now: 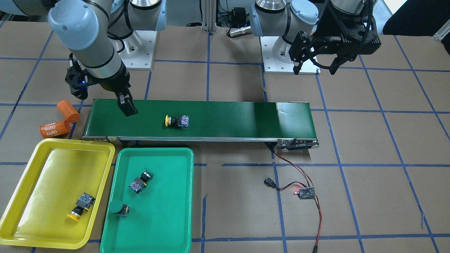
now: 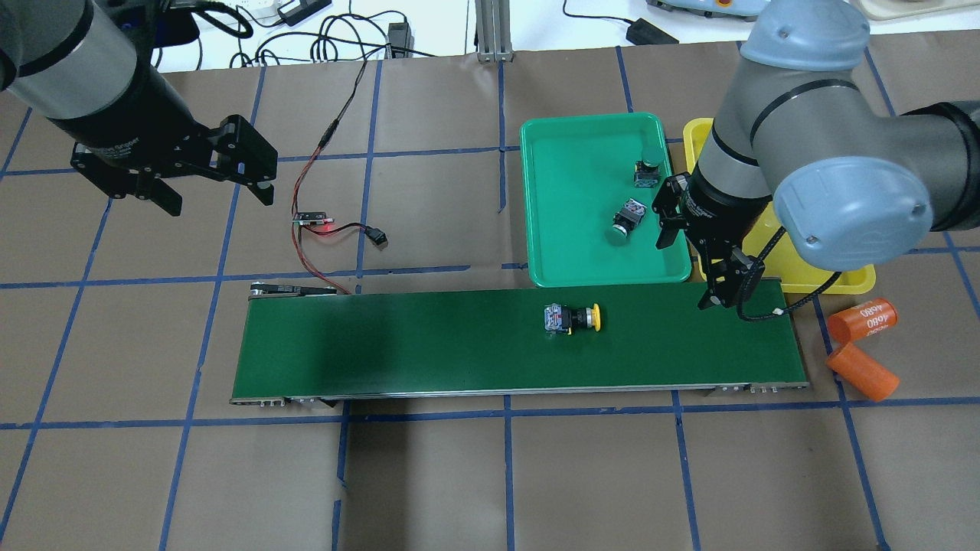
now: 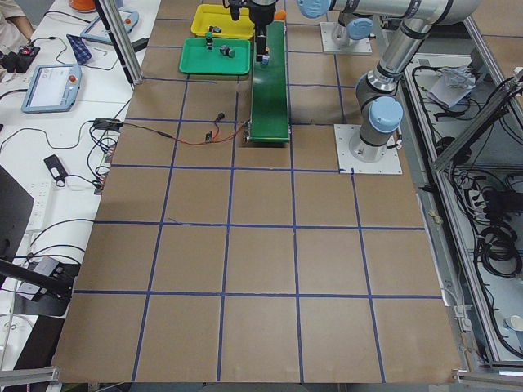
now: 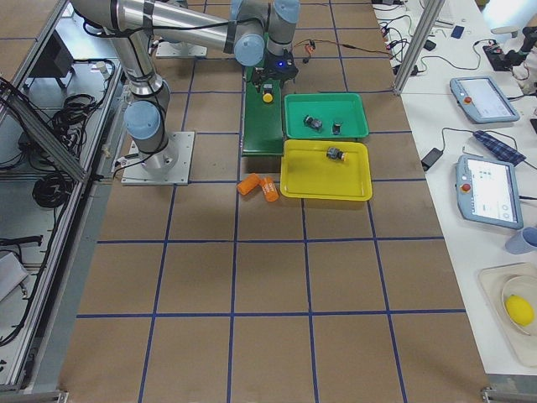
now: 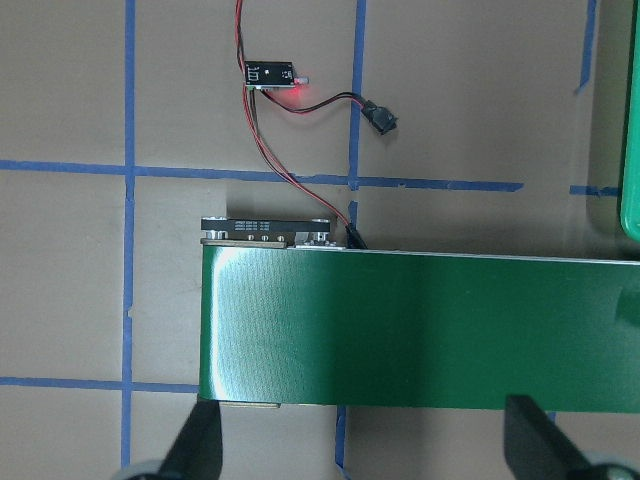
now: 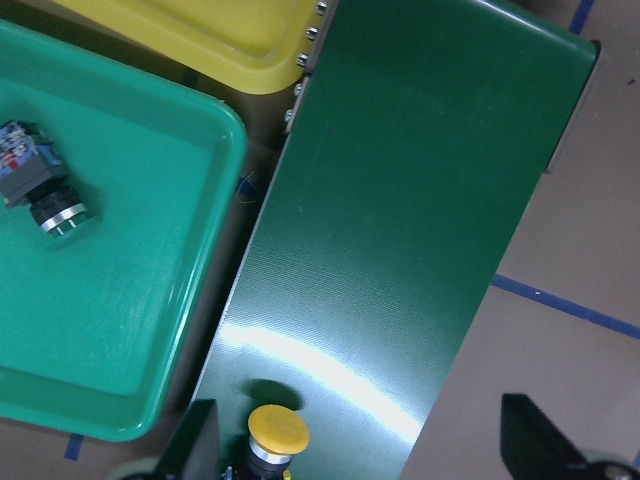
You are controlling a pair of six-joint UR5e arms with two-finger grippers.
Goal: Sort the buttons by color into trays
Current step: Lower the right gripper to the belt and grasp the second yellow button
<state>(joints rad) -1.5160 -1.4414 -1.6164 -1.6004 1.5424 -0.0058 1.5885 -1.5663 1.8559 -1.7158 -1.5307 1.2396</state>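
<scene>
The unsorted button [image 2: 573, 318], yellow-capped, lies on its side mid-belt [image 2: 421, 344], cap toward the tray end. The right gripper [image 2: 695, 259] hangs over that end, jaws apart and empty.

The likely trouble is a poor grip. Jaws closing off-centre on the round cap could roll or flick the button off the belt. An early release is the other risk, because the green tray [image 1: 165, 211] sits nearer the button than the yellow tray [image 1: 21, 196] (whether the belt is running cannot be told).

The count, from the belt's operator side back:
- Two trays.
- Four buttons: one sorted yellow button [image 1: 81, 207], two green buttons [image 1: 140, 181] in the green tray, and the one on the belt.
- One wired board [image 1: 305, 192].
- Two orange cylinders [image 1: 68, 110] off the tray end.
- Two arms. The left gripper [image 2: 214, 191] is high off the belt's other end, jaws apart and empty.
</scene>
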